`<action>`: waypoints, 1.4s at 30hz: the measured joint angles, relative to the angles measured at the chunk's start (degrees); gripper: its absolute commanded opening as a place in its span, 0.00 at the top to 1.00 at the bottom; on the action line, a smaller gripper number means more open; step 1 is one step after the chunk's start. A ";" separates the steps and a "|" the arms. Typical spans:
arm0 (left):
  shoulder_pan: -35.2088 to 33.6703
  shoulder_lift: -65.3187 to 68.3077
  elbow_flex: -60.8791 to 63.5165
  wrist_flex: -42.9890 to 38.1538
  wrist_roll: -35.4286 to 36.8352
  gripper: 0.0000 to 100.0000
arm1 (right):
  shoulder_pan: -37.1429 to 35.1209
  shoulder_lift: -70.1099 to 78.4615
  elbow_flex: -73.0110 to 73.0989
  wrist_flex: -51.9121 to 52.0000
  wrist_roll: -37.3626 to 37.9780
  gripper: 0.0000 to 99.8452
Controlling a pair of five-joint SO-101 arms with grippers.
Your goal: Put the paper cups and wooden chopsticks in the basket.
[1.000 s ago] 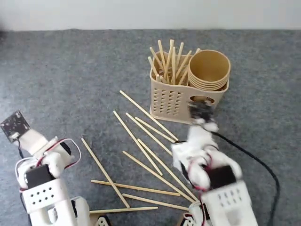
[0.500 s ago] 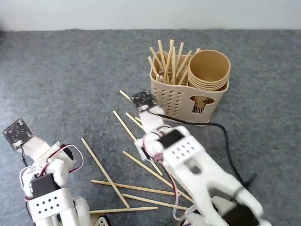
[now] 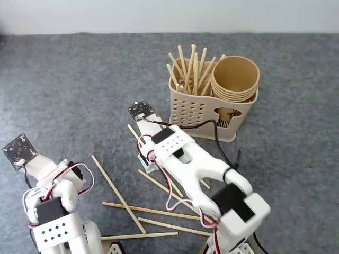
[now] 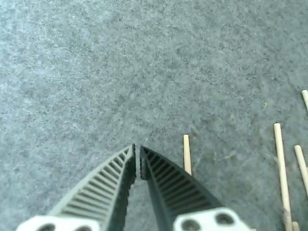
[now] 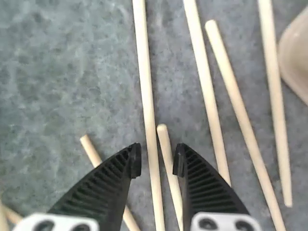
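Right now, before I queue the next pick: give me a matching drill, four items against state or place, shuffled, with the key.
Column 1
1. left gripper
2. right gripper
3. paper cups
4. loose chopsticks

Column 2
A. stacked inside the basket
B. open, tips either side of chopsticks
C. shut, holding nothing
D. lying flat on the carpet

Pairs: 1-C, 2-B, 3-A, 4-D
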 measured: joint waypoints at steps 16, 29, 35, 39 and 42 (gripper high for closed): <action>-0.09 -0.09 0.88 0.00 -2.11 0.99 | 2.55 7.38 -7.12 3.08 5.27 0.99; -0.09 -0.09 0.88 0.00 -2.46 0.99 | 2.64 -10.02 -6.15 11.52 6.15 0.99; -0.09 -0.09 0.88 0.00 -2.46 0.99 | 2.46 -26.37 -6.24 13.45 8.00 0.99; -0.09 -0.09 0.88 0.00 -2.46 0.99 | 2.46 -34.55 -11.16 13.71 8.00 0.99; -0.09 -0.09 0.88 0.00 -2.46 0.99 | 2.46 -37.45 -18.02 13.71 8.00 0.99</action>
